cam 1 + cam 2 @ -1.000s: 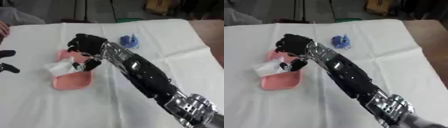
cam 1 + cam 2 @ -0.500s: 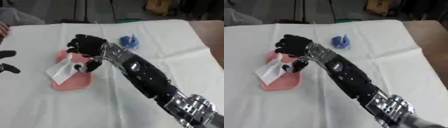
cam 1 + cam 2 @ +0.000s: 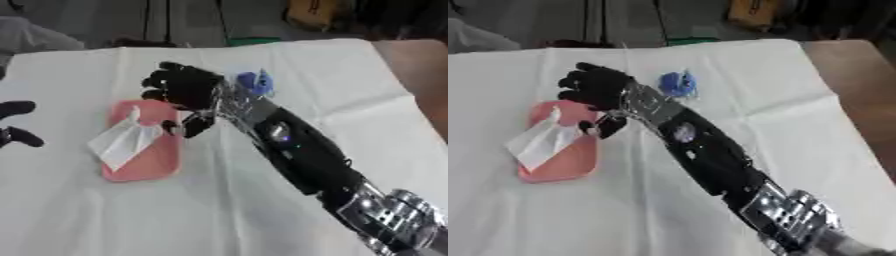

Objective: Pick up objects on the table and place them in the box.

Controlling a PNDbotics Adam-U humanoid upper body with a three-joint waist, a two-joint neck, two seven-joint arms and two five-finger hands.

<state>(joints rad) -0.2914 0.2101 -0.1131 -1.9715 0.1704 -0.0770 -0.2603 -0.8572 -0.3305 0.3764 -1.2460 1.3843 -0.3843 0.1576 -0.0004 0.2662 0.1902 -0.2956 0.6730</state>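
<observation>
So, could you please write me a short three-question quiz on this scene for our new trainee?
1. True or false: the white packet lies on the pink tray.
2. Which lies beyond the right hand, toward the table's far edge?
A. a red cup
B. the blue object
C. a green bottle
3. Fill in: the left hand shows at the view's ___ edge.

Key:
1. True
2. B
3. left
</observation>
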